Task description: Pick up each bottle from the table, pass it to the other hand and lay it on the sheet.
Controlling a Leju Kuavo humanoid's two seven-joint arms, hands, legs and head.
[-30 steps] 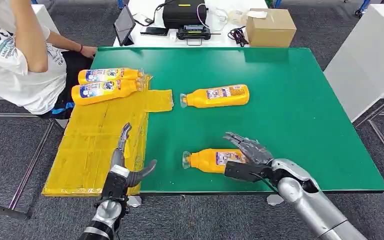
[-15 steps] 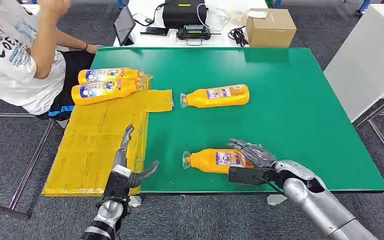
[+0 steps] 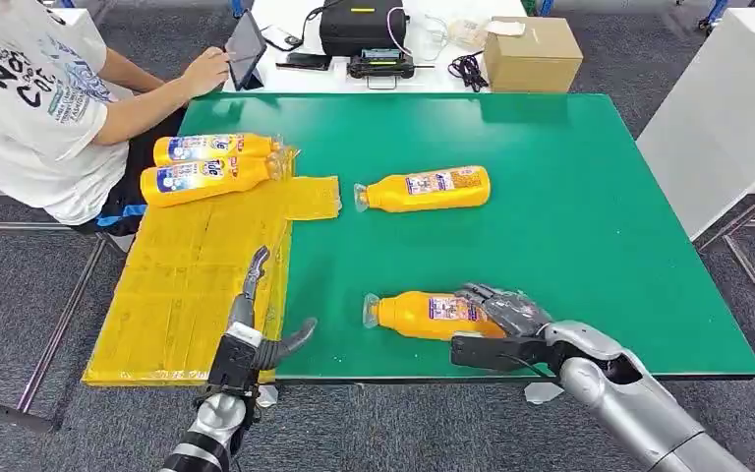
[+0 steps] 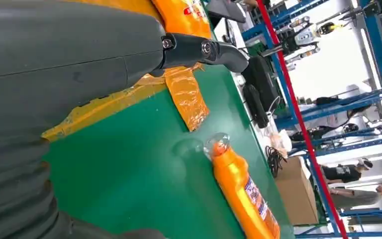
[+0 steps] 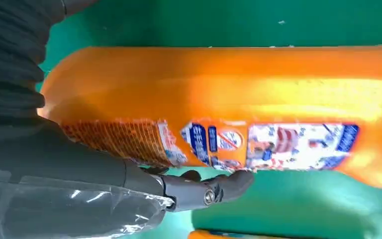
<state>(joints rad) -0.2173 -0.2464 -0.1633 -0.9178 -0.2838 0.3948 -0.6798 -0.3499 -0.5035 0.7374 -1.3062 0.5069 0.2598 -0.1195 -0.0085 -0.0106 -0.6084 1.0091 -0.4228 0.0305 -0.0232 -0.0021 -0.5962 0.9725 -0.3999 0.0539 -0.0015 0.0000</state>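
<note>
Right hand [image 3: 503, 313] draped over near bottle [image 3: 421, 314] lying on green desk [image 3: 570, 226], grip unconfirmed, left hand [image 3: 256, 324] empty with fingers [image 3: 253, 270] spread at yellow sheet [image 3: 192, 285] edge, two bottles [image 3: 211, 167] on sheet, far bottle [image 3: 423, 189] mid-desk.

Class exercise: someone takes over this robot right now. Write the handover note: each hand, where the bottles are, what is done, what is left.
Right hand: draped over the base end of the near bottle, which lies on the green table; whether it grips is unclear.
Left hand: open and holding nothing, at the table's front edge by the yellow sheet.
Done: two bottles lie side by side at the sheet's far end.
Left: the near bottle and the far bottle, both on the table, each to be picked up, passed to the other hand and laid on the sheet.
</note>
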